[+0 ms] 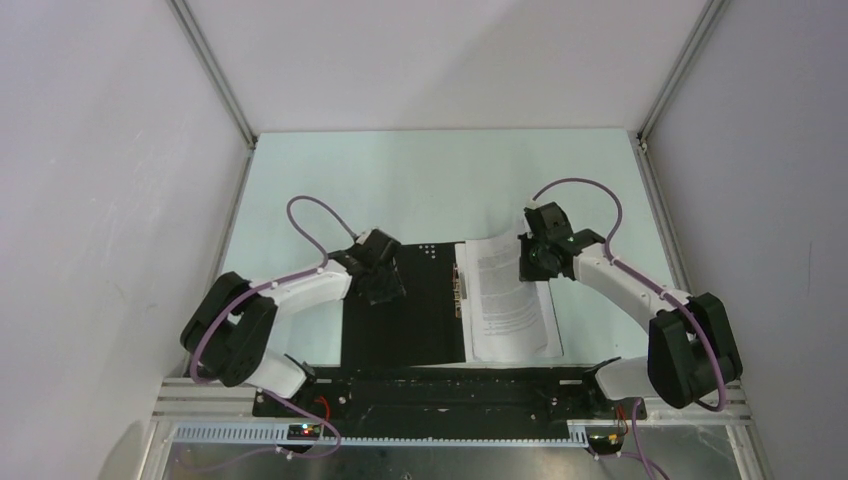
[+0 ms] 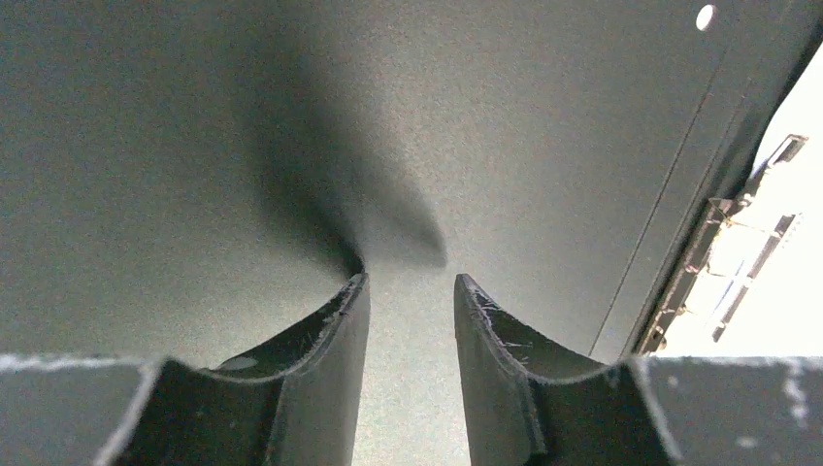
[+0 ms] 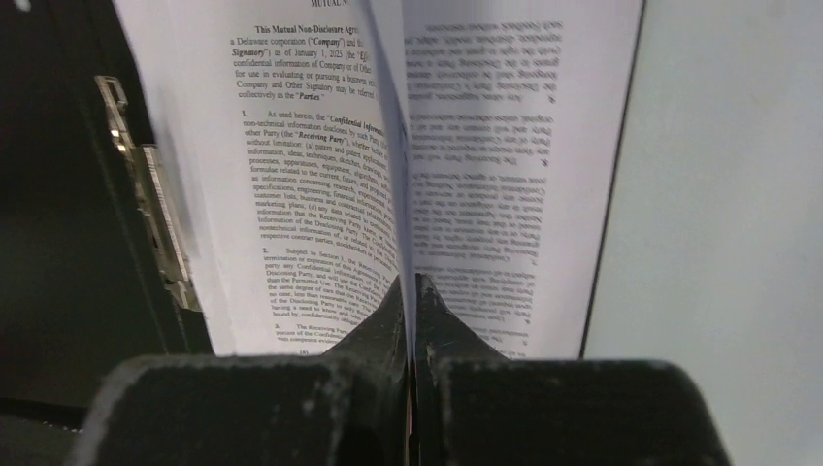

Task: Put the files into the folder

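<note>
The folder (image 1: 420, 310) lies open in the middle of the table, black inside up, with its metal spine clip (image 1: 461, 280) down the centre. The files (image 1: 505, 295), white sheets of dense black text, lie on its right cover. My right gripper (image 1: 535, 265) is shut on the edge of one sheet (image 3: 311, 175), which stands up between the jaws (image 3: 409, 282) with printed paper on both sides. My left gripper (image 1: 380, 285) hovers close over the bare left cover (image 2: 194, 146). Its jaws (image 2: 411, 282) stand apart with nothing between them.
The pale green table (image 1: 420, 180) is enclosed by white walls at the back and sides. The black mounting rail (image 1: 450, 385) with both arm bases runs along the near edge. The spine clip (image 2: 738, 252) shows at the right of the left wrist view.
</note>
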